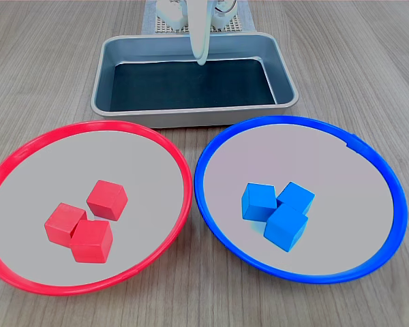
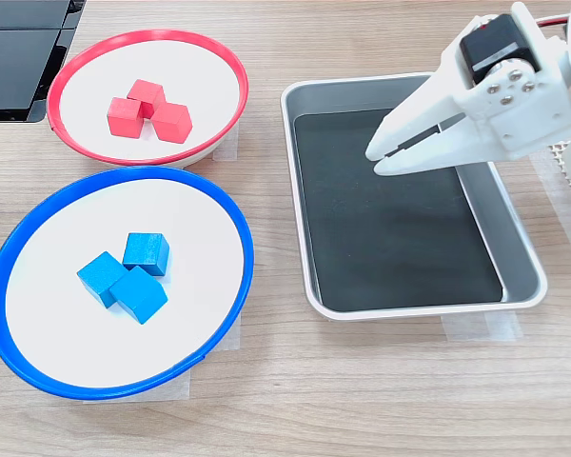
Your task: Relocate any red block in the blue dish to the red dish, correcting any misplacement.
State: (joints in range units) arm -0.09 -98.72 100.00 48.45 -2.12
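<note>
Three red cubes sit in the red dish, seemingly touching.

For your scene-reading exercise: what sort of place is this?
Probably a tabletop robot sorting setup: a small white arm's gripper over a grey metal tray, beside a red dish and blue dish of matching cubes.

Bright, even light in both exterior views leaves sharp focus, with soft shadows beside the cubes.
</note>
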